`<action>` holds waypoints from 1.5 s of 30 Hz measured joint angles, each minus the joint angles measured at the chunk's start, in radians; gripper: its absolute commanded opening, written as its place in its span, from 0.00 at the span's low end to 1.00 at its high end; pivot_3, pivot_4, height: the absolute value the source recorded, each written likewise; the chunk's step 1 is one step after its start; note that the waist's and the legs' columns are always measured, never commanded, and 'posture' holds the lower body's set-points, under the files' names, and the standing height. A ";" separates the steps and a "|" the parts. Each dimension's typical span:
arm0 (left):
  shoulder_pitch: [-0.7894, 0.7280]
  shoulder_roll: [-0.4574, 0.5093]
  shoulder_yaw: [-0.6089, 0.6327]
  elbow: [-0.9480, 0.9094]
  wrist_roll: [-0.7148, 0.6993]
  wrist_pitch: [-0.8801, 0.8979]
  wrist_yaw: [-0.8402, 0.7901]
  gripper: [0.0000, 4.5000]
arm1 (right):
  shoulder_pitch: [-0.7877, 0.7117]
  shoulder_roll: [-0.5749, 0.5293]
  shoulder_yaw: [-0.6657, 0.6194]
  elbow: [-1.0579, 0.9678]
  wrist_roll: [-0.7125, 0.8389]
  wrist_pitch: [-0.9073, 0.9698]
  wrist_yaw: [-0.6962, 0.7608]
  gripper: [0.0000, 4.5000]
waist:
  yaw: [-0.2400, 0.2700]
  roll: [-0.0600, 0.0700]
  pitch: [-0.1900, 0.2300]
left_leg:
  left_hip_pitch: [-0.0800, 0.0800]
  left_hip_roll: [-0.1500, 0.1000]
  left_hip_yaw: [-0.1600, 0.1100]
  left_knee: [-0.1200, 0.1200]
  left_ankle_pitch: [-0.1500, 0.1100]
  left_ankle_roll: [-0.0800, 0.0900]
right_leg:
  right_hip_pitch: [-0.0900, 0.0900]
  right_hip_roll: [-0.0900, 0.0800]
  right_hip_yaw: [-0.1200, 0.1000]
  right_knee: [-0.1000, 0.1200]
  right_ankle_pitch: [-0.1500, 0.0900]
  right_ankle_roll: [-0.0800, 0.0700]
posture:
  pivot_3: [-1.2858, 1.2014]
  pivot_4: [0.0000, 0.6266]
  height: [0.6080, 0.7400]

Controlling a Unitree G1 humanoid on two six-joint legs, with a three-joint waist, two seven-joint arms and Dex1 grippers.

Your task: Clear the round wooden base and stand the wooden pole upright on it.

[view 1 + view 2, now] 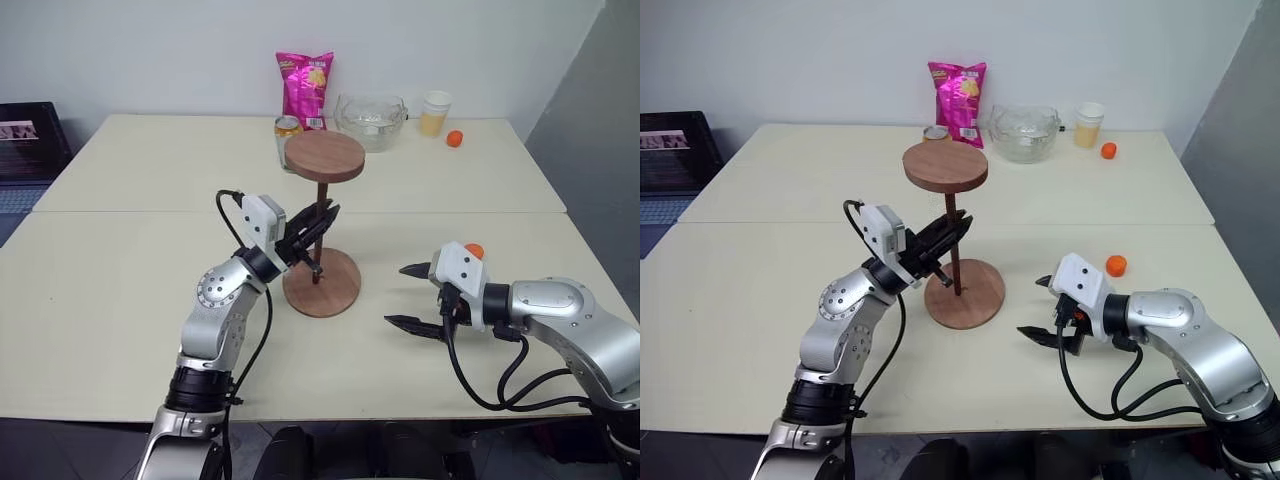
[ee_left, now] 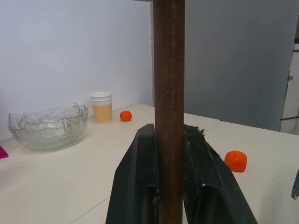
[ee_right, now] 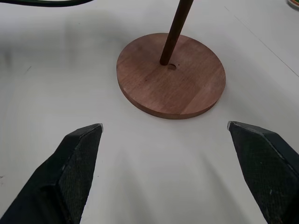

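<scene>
The round wooden base [image 1: 335, 290] lies flat near the middle of the table, with nothing else on it. The wooden pole [image 1: 322, 205] stands over it with its fixed disc [image 1: 324, 156] at the top. In the right wrist view the pole's lower tip [image 3: 165, 58] rests on the base [image 3: 187, 88] just beside the centre hole [image 3: 171, 66], leaning slightly. My left gripper [image 1: 320, 228] is shut on the pole at mid-height, its fingers [image 2: 145, 186] pressed to both sides of the pole [image 2: 168, 93]. My right gripper [image 1: 396, 294] hovers open to the right of the base, holding nothing.
At the table's far edge stand a pink snack bag [image 1: 305, 88], a can [image 1: 287, 130], a glass bowl [image 1: 370, 120], a cup [image 1: 435, 112] and an orange [image 1: 454, 139]. Another orange [image 1: 474, 250] lies just behind my right wrist. An open laptop [image 1: 30, 135] sits at far left.
</scene>
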 measured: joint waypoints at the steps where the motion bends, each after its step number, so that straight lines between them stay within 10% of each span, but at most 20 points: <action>1: -0.002 -0.001 -0.001 0.002 0.000 -0.001 0.001 0.06 | 0.000 0.000 0.000 -0.001 0.000 0.000 0.000 1.00 | 0.000 0.000 0.000 | 0.000 0.000 0.000 0.000 0.000 0.000 | 0.000 0.000 0.000 0.000 0.000 0.000 | 0.52 0.24 1.00; 45: -0.046 0.015 0.024 -0.104 -0.014 0.071 0.030 0.06 | 0.000 -0.003 0.030 0.019 -0.044 -0.084 0.002 1.00 | 0.002 -0.003 0.004 | -0.015 0.000 -0.002 0.000 0.001 -0.002 | -0.013 0.000 -0.002 -0.003 0.003 -0.004 | 0.52 0.24 1.00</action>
